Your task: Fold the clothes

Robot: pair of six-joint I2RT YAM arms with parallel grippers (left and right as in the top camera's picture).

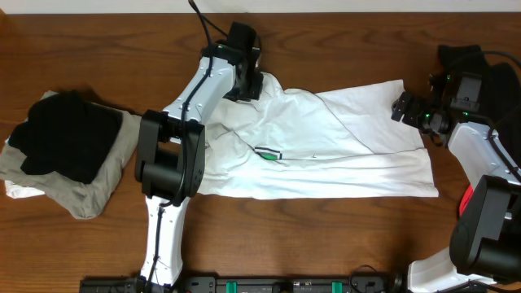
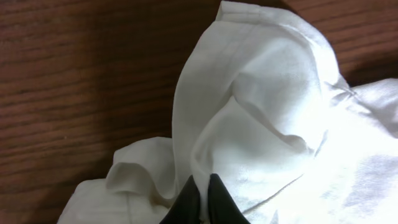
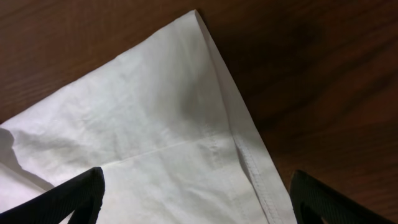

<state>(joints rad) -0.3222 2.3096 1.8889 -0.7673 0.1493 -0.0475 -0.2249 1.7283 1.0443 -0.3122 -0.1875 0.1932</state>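
At 12 o'clock on the desk point(image 1: 98, 41): left tool point(image 2: 200, 198) pinched fully closed on a bunched fold of the white T-shirt point(image 1: 326, 146), which lies spread across centre. Right tool point(image 1: 404, 107) at 3 o'clock, jaws wide, empty, over the shirt's corner. Risk: the thin pinch slips on lifting, or a one-sided pull skews the shirt.

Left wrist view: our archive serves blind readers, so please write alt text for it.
The left gripper, black fingertips closed, pinches a crumpled white T-shirt at the bottom edge. The cloth bunches upward to a hemmed fold, over a dark wooden table.
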